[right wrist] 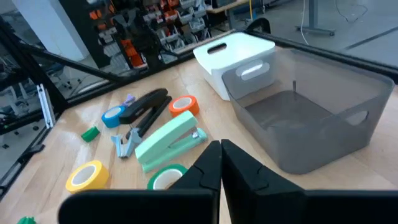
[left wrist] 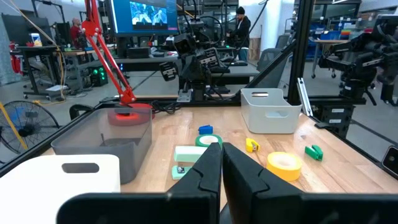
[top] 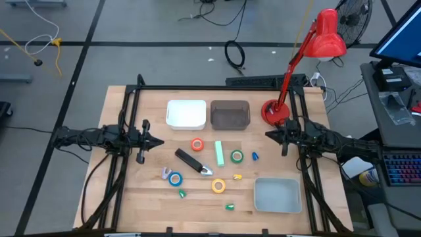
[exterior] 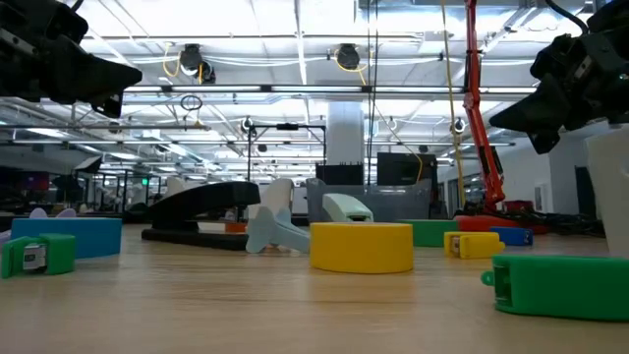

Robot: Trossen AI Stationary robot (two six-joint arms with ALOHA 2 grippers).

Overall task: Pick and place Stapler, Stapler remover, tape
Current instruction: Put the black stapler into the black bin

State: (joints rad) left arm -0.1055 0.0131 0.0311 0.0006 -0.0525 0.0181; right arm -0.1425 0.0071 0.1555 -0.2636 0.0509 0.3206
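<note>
Both arms parked at the table's sides, nothing held. Left gripper [top: 160,141] and right gripper [top: 268,135]: fingers together, empty.

Landmark: mint-green stapler [top: 219,153], mid-table.
- Black stapler [top: 189,159] just to its left, lying diagonally; a pale staple remover [top: 206,171] touches or nearly touches its lower end.
- Orange tape roll [top: 197,144] just up-left; green roll [top: 237,156] just right.
- Yellow roll [top: 218,186] below; blue roll [top: 175,178] down-left.
- White bin [top: 186,113] and dark translucent bin [top: 229,114] above; pale grey bin [top: 277,195] down-right.

Risks (judgement):
- Crowding: opened fingers coming down on either stapler may clip the orange or green roll and send it rolling.
- Remover beside the black stapler: a pinch may catch both or push one away.
- Small coloured bits nearby could be mistaken for tape.
- Red desk lamp [top: 275,112] stands close to the right arm; a swing toward the dark bin may strike it.
</note>
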